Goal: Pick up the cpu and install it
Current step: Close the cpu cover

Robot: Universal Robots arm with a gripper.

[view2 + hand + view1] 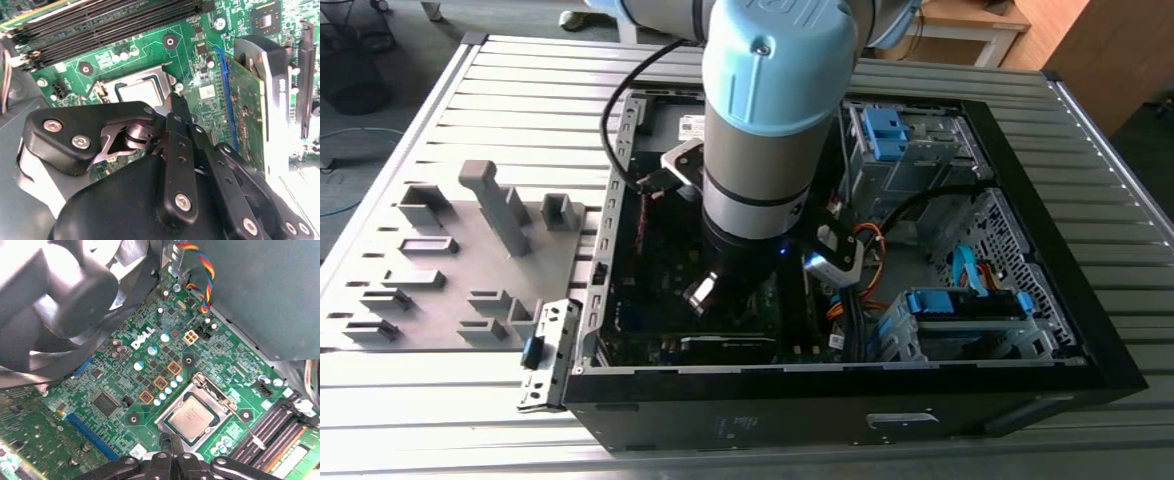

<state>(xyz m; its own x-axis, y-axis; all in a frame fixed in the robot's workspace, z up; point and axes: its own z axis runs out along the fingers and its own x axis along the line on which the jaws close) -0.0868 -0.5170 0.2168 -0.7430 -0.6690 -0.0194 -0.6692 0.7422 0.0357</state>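
Reaching down into the open computer case (1041, 330), the arm (767, 120) stands over the motherboard (150, 360), its wrist low among the case's black interior in the exterior view.

CPU (190, 418): sits flat inside the square metal-framed socket (210, 390), dull silver face up, edges square with the frame. In the second wrist view the cpu (137, 91) shows as a pale square within the same frame, partly hidden behind the gripper's black linkage.

Gripper (172, 440): fingertips drawn together to a narrow point, just beside the socket's near edge and above the board. Nothing is held between them. In the second wrist view the gripper (179, 100) ends at the socket's corner, the tips close against each other; whether they touch the frame cannot be told.

Memory slots (272, 430) run along one side of the socket. A fan (55, 295) with coloured wires (202, 275) hangs above the board's far edge.

Grey tray (440, 270) with raised blocks lies on the slatted table (520, 90), along the case's side at the exterior view's left. Blue drive brackets (961, 305) sit at the case's opposite side.
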